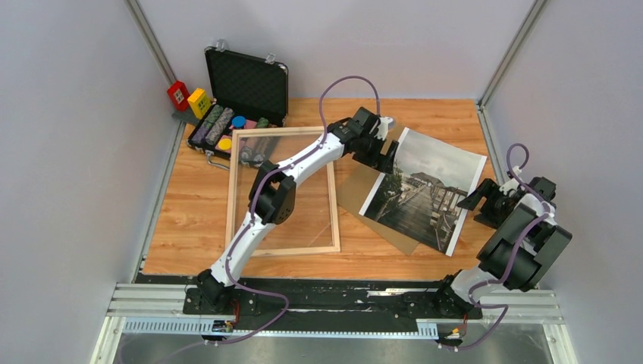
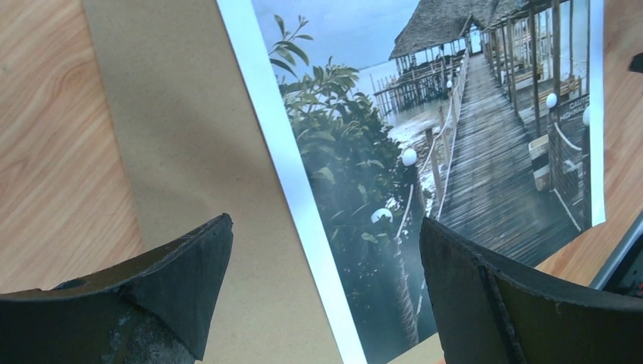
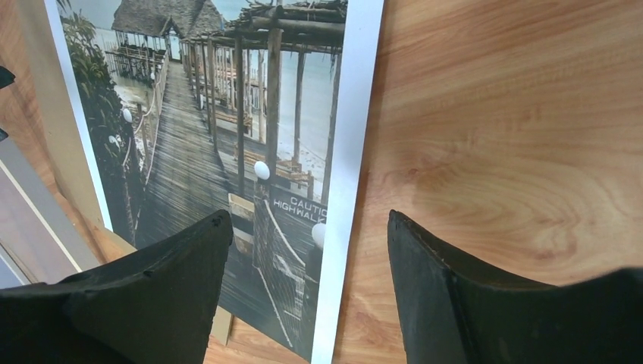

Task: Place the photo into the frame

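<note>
Presently, the left gripper (image 2: 326, 250) has its fingers spread and holds nothing. One white long edge of the photo (image 2: 470, 152) runs between them, lying over the brown backing board (image 2: 182, 136). The right gripper (image 3: 311, 243) is also spread and empty, straddling the opposite long border. The photo's long axis runs away from both pairs of fingers. The frame (image 1: 230, 197) lies flat outboard of the left fingers, clear of the photo. Judgement: both arms are equally near, and the photo must travel toward the left side.

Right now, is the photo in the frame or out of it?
Out. The photo lies on a brown board, to the right of the frame.
</note>
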Controlling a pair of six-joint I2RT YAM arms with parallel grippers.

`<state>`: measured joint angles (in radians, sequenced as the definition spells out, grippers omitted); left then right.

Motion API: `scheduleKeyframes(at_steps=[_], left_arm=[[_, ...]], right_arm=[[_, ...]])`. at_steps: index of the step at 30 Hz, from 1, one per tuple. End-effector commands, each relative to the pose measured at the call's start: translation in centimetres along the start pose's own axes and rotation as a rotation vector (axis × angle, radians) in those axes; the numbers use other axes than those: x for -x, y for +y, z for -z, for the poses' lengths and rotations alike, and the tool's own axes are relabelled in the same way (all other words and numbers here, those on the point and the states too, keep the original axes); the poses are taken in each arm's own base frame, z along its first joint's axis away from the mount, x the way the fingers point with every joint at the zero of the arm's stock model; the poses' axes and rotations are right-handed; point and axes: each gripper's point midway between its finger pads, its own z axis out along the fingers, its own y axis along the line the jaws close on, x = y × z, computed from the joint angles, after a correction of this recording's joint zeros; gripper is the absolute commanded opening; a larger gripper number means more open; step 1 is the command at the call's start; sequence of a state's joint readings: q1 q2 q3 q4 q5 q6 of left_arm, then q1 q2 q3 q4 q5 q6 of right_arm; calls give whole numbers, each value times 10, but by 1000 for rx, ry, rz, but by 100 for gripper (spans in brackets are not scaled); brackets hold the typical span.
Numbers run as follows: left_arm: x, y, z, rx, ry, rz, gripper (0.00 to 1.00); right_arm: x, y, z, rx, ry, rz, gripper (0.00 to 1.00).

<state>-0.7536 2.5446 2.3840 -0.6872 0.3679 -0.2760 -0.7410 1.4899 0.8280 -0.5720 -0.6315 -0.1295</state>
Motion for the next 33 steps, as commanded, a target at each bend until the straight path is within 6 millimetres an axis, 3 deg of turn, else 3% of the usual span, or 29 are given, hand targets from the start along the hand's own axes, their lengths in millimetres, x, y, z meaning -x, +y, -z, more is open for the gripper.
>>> scheduleKeyframes(at_steps=[1, 13, 21, 33], left_arm=[[4, -19, -14, -60, -24, 5, 100], [-16, -27, -30, -110, 27, 36, 100], [-41, -33, -38, -182, 93, 96, 100], [-53, -34, -38, -196, 118, 120, 99]], right_arm=[[18, -1, -4, 28, -14, 22, 73], [18, -15, -22, 24, 27, -19, 71], [18, -12, -32, 78, 49, -61, 70], [24, -7, -48, 142, 73, -127, 68]])
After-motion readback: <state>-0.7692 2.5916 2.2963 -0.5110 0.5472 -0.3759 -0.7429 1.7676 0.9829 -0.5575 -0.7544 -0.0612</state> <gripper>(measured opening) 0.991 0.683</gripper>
